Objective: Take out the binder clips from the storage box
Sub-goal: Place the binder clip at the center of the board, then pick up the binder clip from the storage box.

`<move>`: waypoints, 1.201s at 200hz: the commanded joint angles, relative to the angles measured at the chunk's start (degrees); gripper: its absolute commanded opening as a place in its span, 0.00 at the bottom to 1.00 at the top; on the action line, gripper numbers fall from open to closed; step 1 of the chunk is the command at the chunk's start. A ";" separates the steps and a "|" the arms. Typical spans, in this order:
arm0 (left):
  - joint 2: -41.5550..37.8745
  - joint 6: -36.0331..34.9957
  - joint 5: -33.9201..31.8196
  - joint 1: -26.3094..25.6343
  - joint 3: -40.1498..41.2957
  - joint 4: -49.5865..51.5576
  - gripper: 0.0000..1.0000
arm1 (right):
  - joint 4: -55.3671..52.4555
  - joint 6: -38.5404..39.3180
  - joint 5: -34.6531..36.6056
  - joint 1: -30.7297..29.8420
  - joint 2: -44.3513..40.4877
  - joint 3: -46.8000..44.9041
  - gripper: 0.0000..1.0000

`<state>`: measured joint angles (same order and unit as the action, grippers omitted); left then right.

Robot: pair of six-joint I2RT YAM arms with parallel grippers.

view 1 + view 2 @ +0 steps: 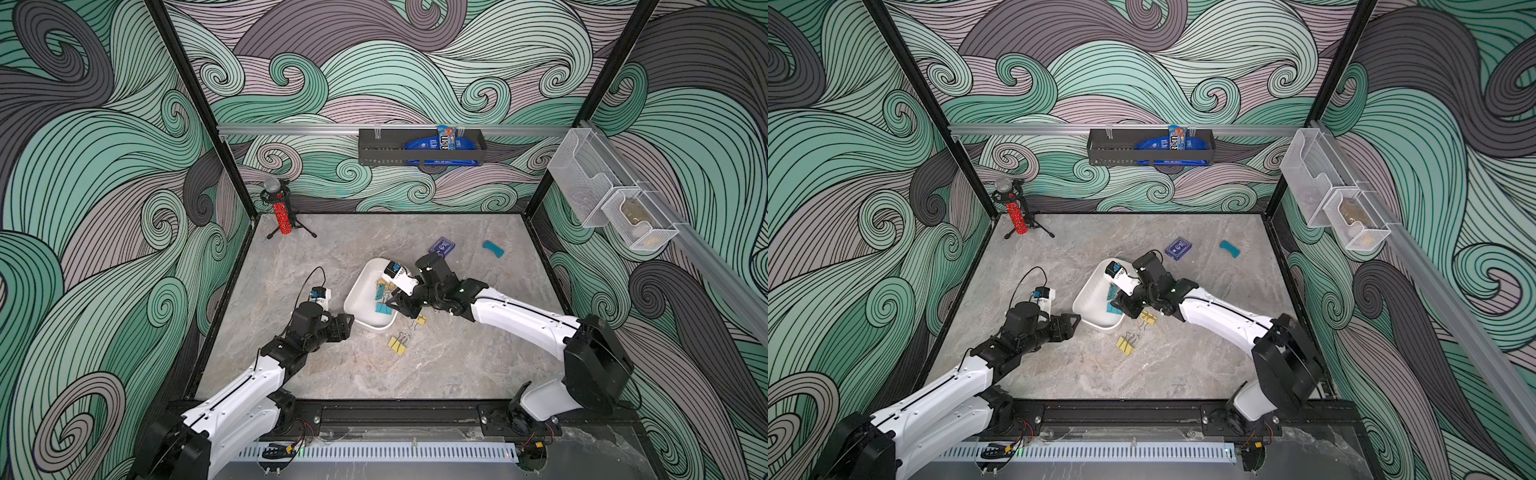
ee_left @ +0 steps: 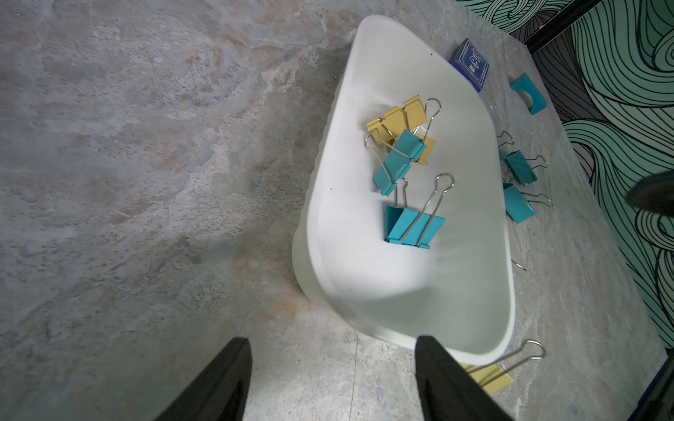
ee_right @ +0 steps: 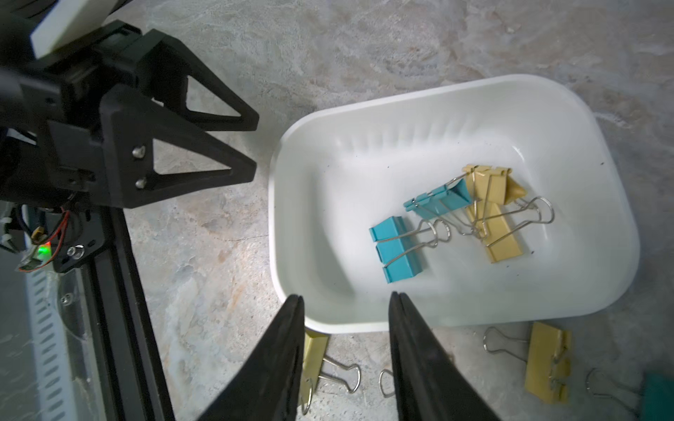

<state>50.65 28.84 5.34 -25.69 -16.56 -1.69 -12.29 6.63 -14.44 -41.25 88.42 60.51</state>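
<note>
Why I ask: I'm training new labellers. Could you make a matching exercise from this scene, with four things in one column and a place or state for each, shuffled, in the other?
Things:
1. tangled binder clips
2. snack packet
3. right gripper
4. red microphone

Places or states:
A. in the black wall basket
B. jaws open, holding nothing
C. at the table's far left corner
D. inside the storage box

Pairs: 1-D, 2-A, 3-B, 4-C
</note>
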 commanded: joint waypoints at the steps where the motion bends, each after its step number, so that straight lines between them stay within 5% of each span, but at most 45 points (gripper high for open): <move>1: -0.41 -1.47 -0.96 -0.26 -0.12 -2.08 0.74 | -2.21 2.45 2.04 1.22 4.35 3.00 0.39; 64: 3.95 -1.69 0.01 -0.29 -2.56 -2.60 0.73 | -4.35 5.10 3.12 2.08 13.77 8.69 0.38; 240: 6.60 -1.76 1.91 -0.31 -4.19 -1.04 0.73 | -4.80 7.35 2.84 2.40 20.63 13.42 0.27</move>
<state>57.89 27.62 6.66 -25.69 -19.46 -3.14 -16.58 13.37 -11.86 -39.13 108.16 72.49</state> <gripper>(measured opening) 0.728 0.279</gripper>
